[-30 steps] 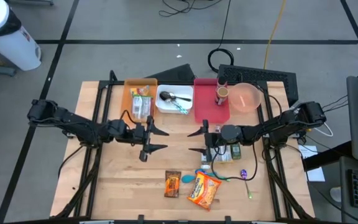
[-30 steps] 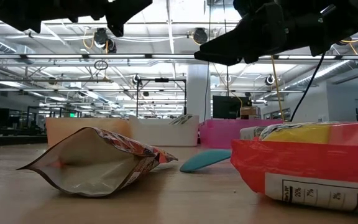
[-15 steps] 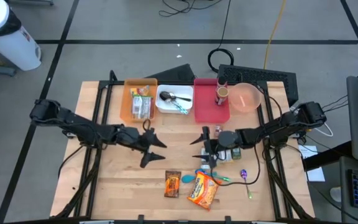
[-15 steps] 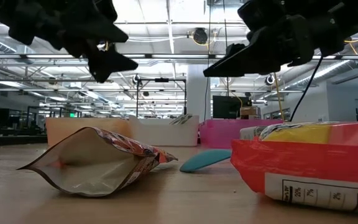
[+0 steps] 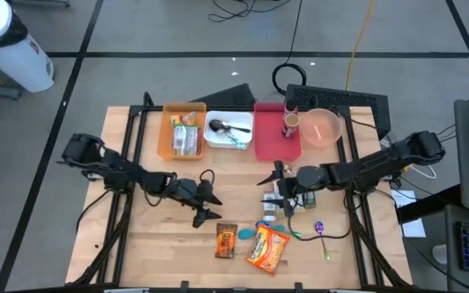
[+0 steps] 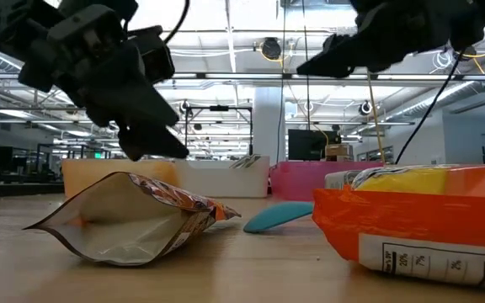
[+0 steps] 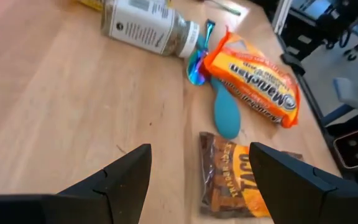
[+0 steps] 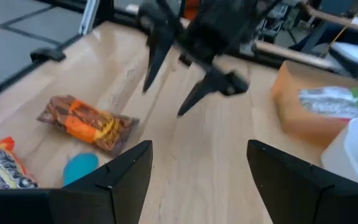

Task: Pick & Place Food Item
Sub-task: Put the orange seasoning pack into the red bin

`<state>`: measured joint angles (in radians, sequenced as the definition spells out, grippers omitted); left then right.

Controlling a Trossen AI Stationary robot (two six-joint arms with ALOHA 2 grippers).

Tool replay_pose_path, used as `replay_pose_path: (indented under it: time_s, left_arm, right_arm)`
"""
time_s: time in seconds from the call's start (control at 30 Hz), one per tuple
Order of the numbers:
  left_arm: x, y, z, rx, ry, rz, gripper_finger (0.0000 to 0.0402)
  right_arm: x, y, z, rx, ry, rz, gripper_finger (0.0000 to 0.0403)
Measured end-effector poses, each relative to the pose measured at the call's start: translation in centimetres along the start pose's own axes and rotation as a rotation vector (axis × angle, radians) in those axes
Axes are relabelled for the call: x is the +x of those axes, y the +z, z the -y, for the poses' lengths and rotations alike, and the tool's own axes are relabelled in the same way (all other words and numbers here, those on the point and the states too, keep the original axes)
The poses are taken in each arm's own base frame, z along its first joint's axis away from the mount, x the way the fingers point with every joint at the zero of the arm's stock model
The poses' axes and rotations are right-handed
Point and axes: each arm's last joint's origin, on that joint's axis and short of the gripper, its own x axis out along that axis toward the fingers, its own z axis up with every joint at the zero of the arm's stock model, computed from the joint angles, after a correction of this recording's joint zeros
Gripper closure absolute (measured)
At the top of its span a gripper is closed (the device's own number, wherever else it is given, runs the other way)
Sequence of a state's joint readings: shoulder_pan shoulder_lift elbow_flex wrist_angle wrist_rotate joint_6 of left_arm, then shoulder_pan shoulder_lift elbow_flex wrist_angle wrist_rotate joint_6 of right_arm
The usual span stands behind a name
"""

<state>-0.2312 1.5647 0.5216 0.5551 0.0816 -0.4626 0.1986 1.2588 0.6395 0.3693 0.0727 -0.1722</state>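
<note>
The wooden counter [image 5: 153,236] shows pale, smooth planks. Just beyond the left gripper [image 5: 204,203], whose fingers [image 7: 120,177] stand spread and empty, lies a flat, crinkly brown-and-orange taco seasoning pouch [image 5: 225,241], beside a glossy orange snack bag [image 5: 267,249] and a teal spoon [image 7: 227,112]. The left arm stretches low, angled down. The right gripper [image 5: 280,187] hovers with its fingers parted, empty, above a lying jar [image 7: 146,28].

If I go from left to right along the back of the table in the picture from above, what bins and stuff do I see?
Orange bin → white bin → red bin → pink bowl.
</note>
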Motion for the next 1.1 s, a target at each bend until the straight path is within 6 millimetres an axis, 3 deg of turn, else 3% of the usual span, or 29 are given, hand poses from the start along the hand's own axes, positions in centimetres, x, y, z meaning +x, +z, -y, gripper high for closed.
replay_pose_path:
  time_s: [0.23,0.37,0.77,1.1]
  left_arm:
    - [3.1,0.8,0.3,0.076,-0.041,-0.075,0.0123]
    - [3.7,1.2,0.4,0.118,-0.015,-0.118,0.0123]
    - [3.5,0.6,-0.6,0.033,0.073,-0.239,0.0124]
    - [3.6,0.4,-0.4,-0.013,0.009,-0.268,0.0124]
  right_arm:
    - [-2.1,1.2,0.4,0.002,-0.008,0.032,0.0149]
    - [-2.3,1.1,0.4,0.005,-0.006,0.015,0.0149]
    - [-2.1,0.9,0.3,0.012,-0.004,0.004,0.0149]
    - [-2.1,0.9,0.3,0.023,-0.005,0.007,0.0149]
